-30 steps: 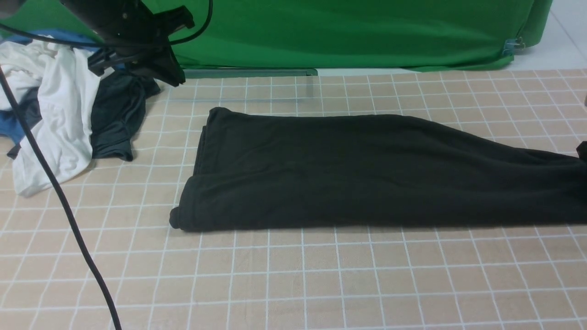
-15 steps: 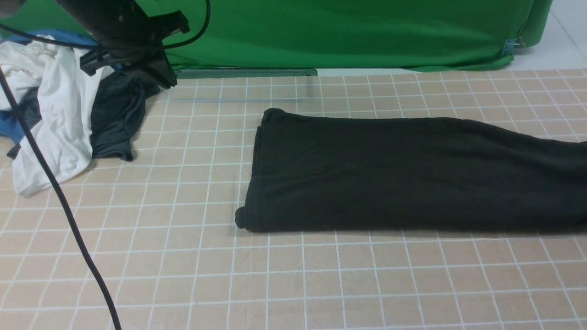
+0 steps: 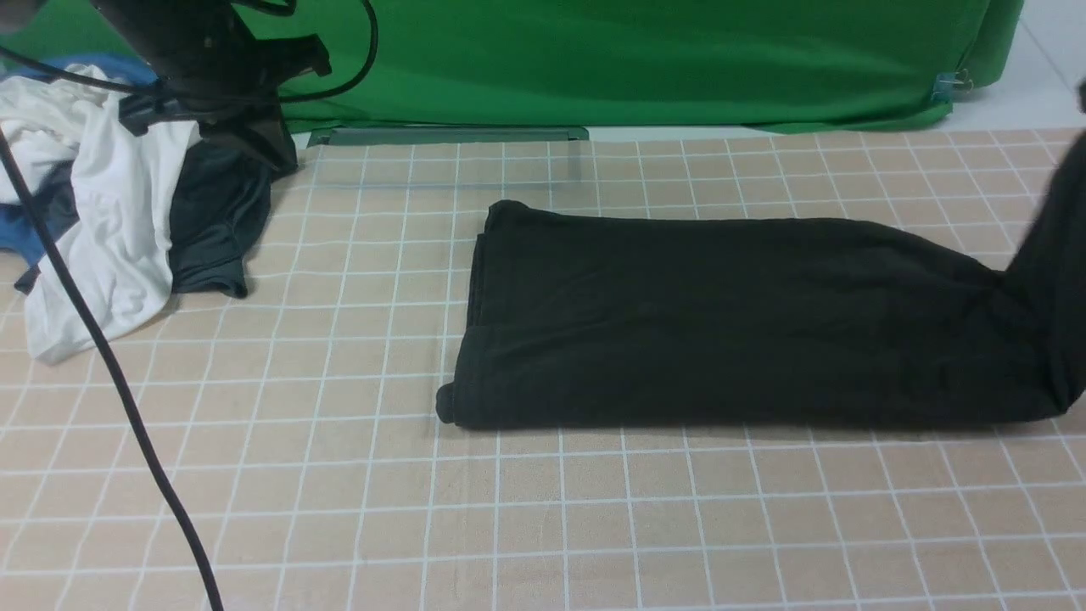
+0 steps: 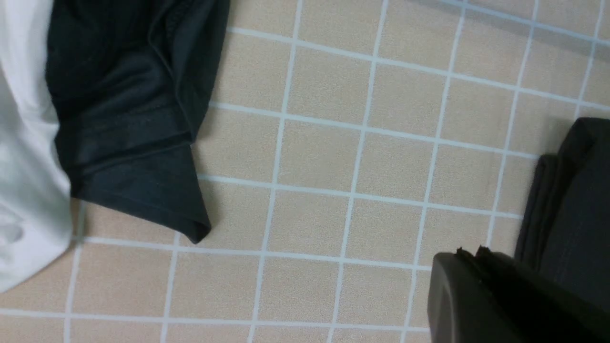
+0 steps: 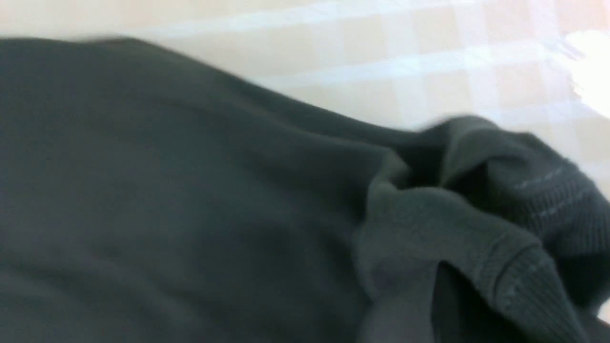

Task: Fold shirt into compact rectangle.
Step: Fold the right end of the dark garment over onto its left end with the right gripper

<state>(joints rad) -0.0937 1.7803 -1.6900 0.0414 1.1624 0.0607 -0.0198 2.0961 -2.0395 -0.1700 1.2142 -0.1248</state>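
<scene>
The black shirt [image 3: 721, 322] lies as a long folded strip across the gridded table [image 3: 594, 526]. Its right end rises steeply off the table at the right edge of the front view. In the right wrist view the shirt [image 5: 190, 190] fills the frame, its ribbed collar bunched around my right gripper [image 5: 452, 305], which is shut on the cloth and mostly hidden by it. My left gripper [image 3: 276, 153] hangs shut and empty at the far left. Its closed tips [image 4: 469, 255] hover over bare table beside the shirt's left end [image 4: 576, 200].
At the far left lies a heap of clothes: a white garment [image 3: 110, 229], a dark grey garment [image 3: 212, 221] and blue cloth [image 3: 25, 233]. A black cable [image 3: 110, 365] hangs across the left side. A green backdrop [image 3: 636, 59] closes off the back.
The shirt slid to the right across the table, then its right end was lifted up. The left arm drifted a little to the left.
</scene>
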